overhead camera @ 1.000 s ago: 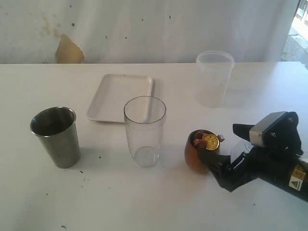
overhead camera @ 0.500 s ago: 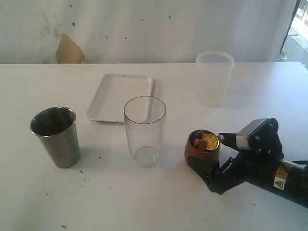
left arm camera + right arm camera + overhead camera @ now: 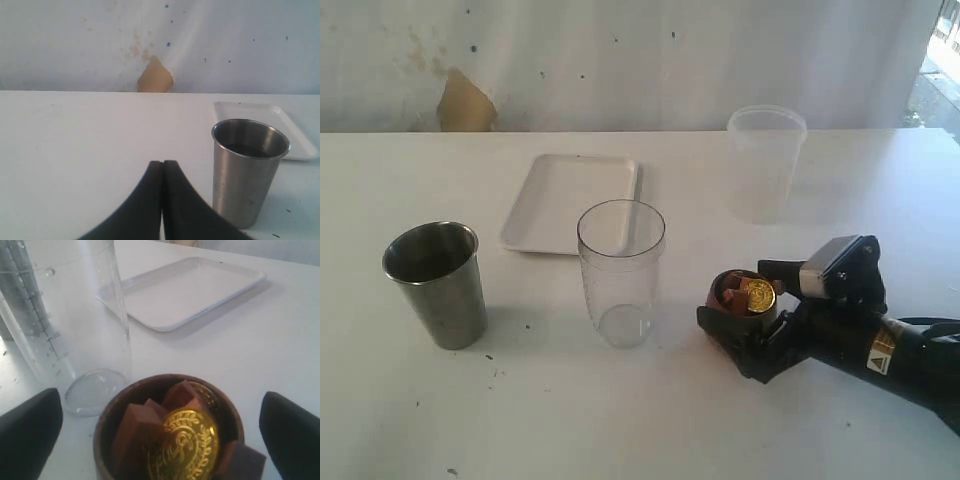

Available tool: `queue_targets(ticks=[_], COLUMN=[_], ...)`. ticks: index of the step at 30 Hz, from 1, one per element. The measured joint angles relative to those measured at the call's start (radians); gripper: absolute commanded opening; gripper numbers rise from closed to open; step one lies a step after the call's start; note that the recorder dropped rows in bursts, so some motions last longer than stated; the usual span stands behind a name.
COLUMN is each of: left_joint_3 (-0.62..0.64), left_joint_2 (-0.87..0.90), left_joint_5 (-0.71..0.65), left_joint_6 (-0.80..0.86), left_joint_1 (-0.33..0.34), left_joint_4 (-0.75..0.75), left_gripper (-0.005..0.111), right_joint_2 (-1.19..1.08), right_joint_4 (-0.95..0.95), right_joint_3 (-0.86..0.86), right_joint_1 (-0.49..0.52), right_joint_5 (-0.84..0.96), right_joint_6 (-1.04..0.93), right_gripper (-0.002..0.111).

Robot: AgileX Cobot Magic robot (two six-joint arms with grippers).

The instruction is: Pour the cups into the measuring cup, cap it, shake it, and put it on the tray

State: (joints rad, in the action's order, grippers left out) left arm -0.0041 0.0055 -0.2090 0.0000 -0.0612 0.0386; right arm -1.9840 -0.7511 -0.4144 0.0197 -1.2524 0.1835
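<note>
High exterior view and close right wrist view share the tray [image 3: 570, 200].

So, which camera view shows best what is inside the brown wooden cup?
The right wrist view: it looks down into the brown wooden cup, so the gold coin and brown blocks show large. The exterior view shows them small; the left wrist view misses the cup.

Brown cup [image 3: 722, 303] holds brown blocks [image 3: 135, 425] and a gold, wreath-embossed coin [image 3: 757, 294]. Tumbler [image 3: 438, 290] dull grey; tray [image 3: 570, 200], bench [image 3: 620, 420] white; fingers [image 3: 27, 427] black.
</note>
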Motion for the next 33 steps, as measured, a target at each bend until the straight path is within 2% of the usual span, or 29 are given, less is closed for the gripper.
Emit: queue_targets(ticks=[9, 20, 33], left_joint_3=[0.0, 0.0, 0.0], left_joint_2=[0.0, 0.0, 0.0], left_joint_5=[0.0, 0.0, 0.0], left_joint_6=[0.0, 0.0, 0.0], left_joint_1=[0.0, 0.0, 0.0], left_joint_4=[0.0, 0.0, 0.0], left_gripper=[0.0, 0.0, 0.0], right_joint_2=[-0.01, 0.175, 0.184], right_joint_4=[-0.005, -0.013, -0.099], right_joint_3=[0.0, 0.001, 0.001], right_joint_1=[0.0, 0.0, 0.0], right_joint_5=[-0.031, 0.301, 0.327], right_joint_6=[-0.002, 0.018, 0.121], right_gripper=[0.104, 0.104, 0.104])
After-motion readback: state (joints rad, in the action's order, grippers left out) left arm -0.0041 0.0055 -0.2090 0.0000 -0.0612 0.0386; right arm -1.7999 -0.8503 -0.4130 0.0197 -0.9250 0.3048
